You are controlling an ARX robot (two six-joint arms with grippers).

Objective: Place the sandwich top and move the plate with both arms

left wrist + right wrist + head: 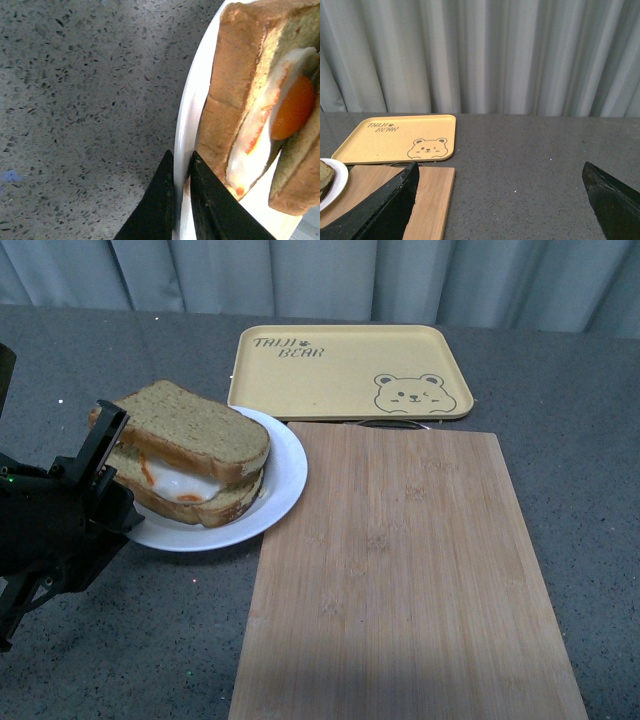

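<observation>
The sandwich top, a brown bread slice, lies on a second slice bearing a fried egg, both on the white plate left of centre on the grey table. My left gripper is shut on the plate's left rim; in the left wrist view its tips pinch the rim of the plate beside the sandwich with its egg yolk. My right gripper is open and empty, off the front view, with the plate's edge at far left.
A bamboo cutting board lies right of the plate, its left edge touching or just under the rim. A yellow bear tray sits behind it, also seen in the right wrist view. Grey curtains hang at the back.
</observation>
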